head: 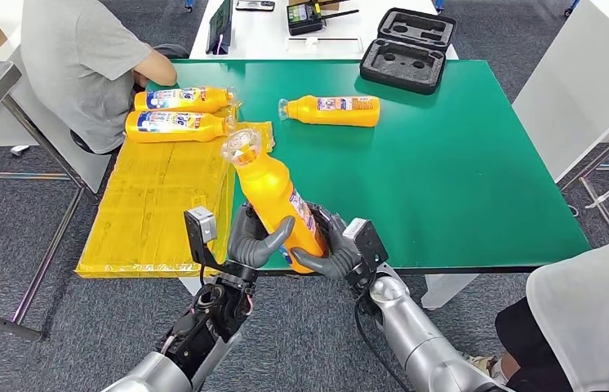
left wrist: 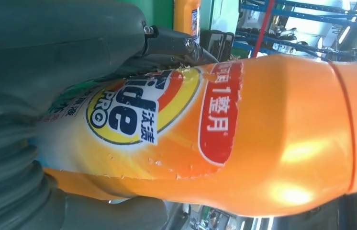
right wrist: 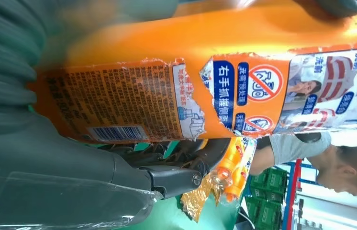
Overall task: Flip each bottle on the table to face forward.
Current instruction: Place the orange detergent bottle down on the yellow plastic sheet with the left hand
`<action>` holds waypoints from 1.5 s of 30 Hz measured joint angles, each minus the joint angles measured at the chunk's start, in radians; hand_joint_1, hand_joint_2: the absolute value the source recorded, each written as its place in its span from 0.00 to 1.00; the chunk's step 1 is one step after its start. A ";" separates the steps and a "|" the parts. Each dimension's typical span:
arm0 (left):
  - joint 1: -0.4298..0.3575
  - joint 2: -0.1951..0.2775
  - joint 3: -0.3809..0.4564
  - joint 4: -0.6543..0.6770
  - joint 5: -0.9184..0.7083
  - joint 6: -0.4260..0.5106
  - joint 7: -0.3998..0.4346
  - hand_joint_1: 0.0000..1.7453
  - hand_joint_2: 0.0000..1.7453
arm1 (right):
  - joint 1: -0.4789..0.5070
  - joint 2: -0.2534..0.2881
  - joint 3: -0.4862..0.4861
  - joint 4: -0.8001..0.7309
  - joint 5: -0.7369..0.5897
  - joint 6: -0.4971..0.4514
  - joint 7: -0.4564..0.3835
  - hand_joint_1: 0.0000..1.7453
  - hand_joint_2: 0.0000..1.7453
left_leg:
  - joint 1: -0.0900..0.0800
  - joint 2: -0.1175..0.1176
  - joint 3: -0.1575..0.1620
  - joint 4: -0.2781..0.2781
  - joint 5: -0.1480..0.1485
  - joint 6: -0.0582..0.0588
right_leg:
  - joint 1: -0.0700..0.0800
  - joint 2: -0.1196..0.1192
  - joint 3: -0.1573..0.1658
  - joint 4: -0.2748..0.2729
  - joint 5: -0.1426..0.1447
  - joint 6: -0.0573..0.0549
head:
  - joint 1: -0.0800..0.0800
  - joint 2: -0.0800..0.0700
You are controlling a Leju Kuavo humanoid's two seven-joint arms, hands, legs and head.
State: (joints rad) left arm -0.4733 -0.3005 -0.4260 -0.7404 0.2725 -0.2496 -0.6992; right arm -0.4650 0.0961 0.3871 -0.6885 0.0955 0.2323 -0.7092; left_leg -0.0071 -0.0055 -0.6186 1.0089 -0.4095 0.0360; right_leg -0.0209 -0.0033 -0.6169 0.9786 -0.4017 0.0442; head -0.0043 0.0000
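Both hands grip the lifted bottle [head: 277, 196] at its base over the near edge of the green table [head: 464, 188], left hand [head: 254, 238] and right hand [head: 330, 249] fingers wrapped on opposite sides, long axis tilting up and away, cap leaning left

Lab-like workspace: green worktable [head: 464, 163], grey carpet [head: 7, 237], foam-lined equipment case [head: 407, 39], seated people.

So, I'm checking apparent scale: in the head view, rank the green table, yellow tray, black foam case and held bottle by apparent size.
1. green table
2. yellow tray
3 and 4. black foam case and held bottle: alike; the bottle is nearer, so unranked.
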 joint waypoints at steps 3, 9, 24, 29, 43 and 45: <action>0.001 0.002 0.000 -0.002 -0.023 -0.003 0.000 1.00 1.00 | 0.000 0.000 -0.001 0.006 -0.008 0.002 0.001 0.00 1.00 | 0.000 0.000 0.000 0.000 0.000 0.000 | 0.000 0.000 0.000 0.000 0.000 0.000 | 0.000 0.000; 0.012 0.005 -0.003 -0.032 -0.149 0.096 -0.001 1.00 1.00 | 0.000 -0.002 -0.008 0.021 0.000 -0.022 0.005 0.00 1.00 | 0.000 0.000 0.000 0.000 0.000 0.000 | 0.000 0.000 0.000 0.000 0.000 0.000 | 0.000 0.000; -0.029 0.080 -0.002 -0.095 -0.426 0.452 -0.002 1.00 1.00 | 0.021 -0.002 -0.038 0.036 -0.017 -0.051 0.005 0.00 1.00 | 0.000 0.000 0.000 0.000 0.000 0.000 | 0.000 0.000 0.000 0.000 0.000 0.000 | 0.000 0.000; -0.093 0.109 -0.002 -0.049 -0.684 0.794 0.022 1.00 1.00 | 0.022 0.003 -0.054 0.036 -0.025 -0.074 0.005 0.00 1.00 | 0.000 0.000 0.000 0.000 0.000 0.000 | 0.000 0.000 0.000 0.000 0.000 0.000 | 0.000 0.000; -0.201 0.130 0.227 0.070 -1.455 0.911 0.282 1.00 1.00 | 0.018 0.015 -0.094 0.046 -0.026 -0.072 0.005 0.00 1.00 | 0.000 0.000 -0.001 0.000 0.001 -0.001 | 0.000 0.001 -0.001 0.001 0.000 0.000 | 0.000 0.000; -0.230 0.135 0.277 0.098 -1.646 0.911 0.402 1.00 1.00 | 0.009 0.023 -0.095 0.057 -0.020 -0.062 0.005 0.00 1.00 | 0.000 0.000 -0.001 0.000 0.001 -0.001 | 0.000 0.001 -0.001 0.001 0.000 0.000 | 0.000 0.000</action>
State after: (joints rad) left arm -0.7035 -0.1651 -0.1487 -0.6429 -1.3732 0.6615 -0.2975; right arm -0.4564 0.1186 0.2919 -0.6317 0.0752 0.1707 -0.7038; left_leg -0.0068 -0.0053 -0.6198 1.0089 -0.4086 0.0352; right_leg -0.0208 -0.0028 -0.6182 0.9792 -0.4016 0.0441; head -0.0040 0.0000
